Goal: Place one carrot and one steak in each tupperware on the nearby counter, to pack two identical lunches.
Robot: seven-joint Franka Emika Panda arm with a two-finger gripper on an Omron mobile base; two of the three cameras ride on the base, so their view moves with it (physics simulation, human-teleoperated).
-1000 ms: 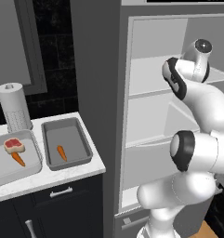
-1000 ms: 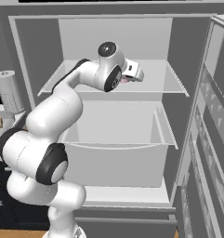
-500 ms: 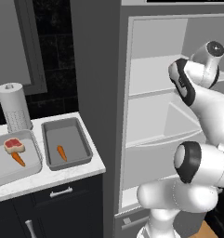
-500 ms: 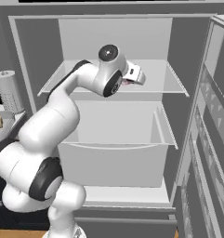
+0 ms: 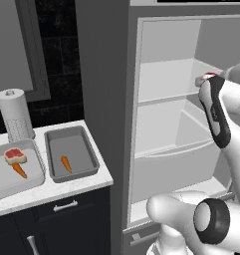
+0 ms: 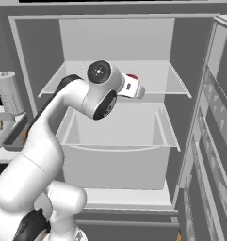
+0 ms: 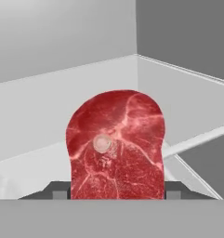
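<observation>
While clamped between the tool's (image 7: 117,193) jaws, 1 steak (image 7: 115,144) sits over the fridge shelf (image 7: 43,135).

The steak (image 7: 115,146) is raw red meat, veined with pale marbling, moist-looking and faintly glossy. The bench (image 5: 66,187) looks like white marbled stone, smooth. Both trays (image 5: 71,153) look like matt grey plastic. The fridge (image 6: 119,42) walls are smooth matt grey. The paper roll (image 5: 14,114) is white, soft and dull.
</observation>
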